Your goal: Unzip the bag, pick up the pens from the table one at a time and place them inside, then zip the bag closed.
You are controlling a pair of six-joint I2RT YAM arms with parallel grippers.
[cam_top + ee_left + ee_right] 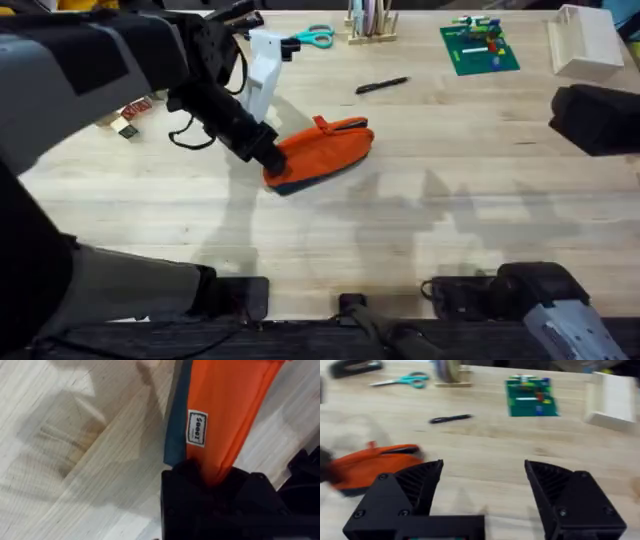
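The bag (325,150) was seen lying on its side on the table (420,220), left of the middle, its orange fabric uppermost and its dark underside showing along the near edge. Its left end was clamped between the black fingers of the left gripper (268,158); in the left wrist view the orange cloth, marked with a small white label (197,427), was pinched between the closed fingers. A single black pen (382,85) was found farther back on the table, well apart from the bag and to its right. The right gripper (482,487) was held above the table with its fingers spread wide and nothing between them. Teal-handled scissors (312,39) and a green board (479,47) were placed along the far edge.
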